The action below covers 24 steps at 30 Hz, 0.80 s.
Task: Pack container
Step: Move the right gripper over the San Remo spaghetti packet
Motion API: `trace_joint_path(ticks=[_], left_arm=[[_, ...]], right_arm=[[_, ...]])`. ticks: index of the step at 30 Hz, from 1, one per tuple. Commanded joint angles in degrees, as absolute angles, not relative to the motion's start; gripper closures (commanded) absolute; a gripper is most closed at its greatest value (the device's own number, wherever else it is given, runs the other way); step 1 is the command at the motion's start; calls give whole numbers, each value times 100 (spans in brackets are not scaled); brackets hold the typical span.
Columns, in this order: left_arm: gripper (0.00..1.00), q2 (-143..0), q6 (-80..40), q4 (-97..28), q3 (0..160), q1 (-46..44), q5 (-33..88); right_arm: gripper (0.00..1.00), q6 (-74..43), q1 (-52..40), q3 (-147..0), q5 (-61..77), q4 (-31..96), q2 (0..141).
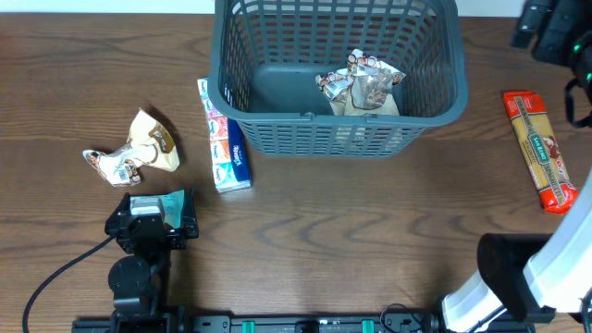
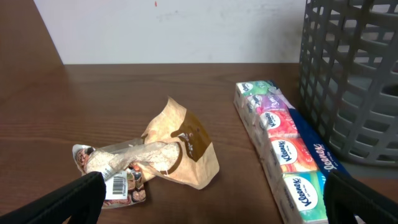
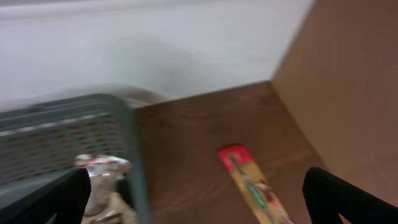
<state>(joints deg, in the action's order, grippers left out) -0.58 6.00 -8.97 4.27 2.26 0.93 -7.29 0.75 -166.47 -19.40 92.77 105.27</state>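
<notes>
Brown counter [image 1: 351,231] holds the basket [image 1: 305,137] at top centre, one packet [image 1: 361,85] inside. Left end effector [image 2: 214,202] and right end effector [image 3: 199,199] gape empty; mid-packing, the left likely needs to lower onto the bag [image 2: 168,152].

Matt grey plastic container [image 1: 277,139] on grained wood table [image 1: 324,231]; glossy tissue wrap [image 2: 286,155], crinkled paper-like packet [image 2: 180,146].

Brown wooden table [image 1: 314,231], Kleenex tissue strip [image 1: 225,143], crumpled tan snack bag [image 1: 139,150], red packet [image 1: 539,151], perhaps pasta.
</notes>
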Motion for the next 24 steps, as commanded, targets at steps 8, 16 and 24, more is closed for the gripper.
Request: trace_joint_path(ticks=[8, 16, 24], left_arm=[[1, -19, 567, -954, 274, 257, 106], [1, -19, 567, -954, 274, 257, 106], [1, -19, 567, -954, 274, 257, 106]], right_arm=[[1, -414, 1140, -16031, -2298, 9238, 11159], [1, 718, 1326, -15882, -1391, 9448, 11356], [1, 2112, 1380, -15769, -250, 8670, 11360]])
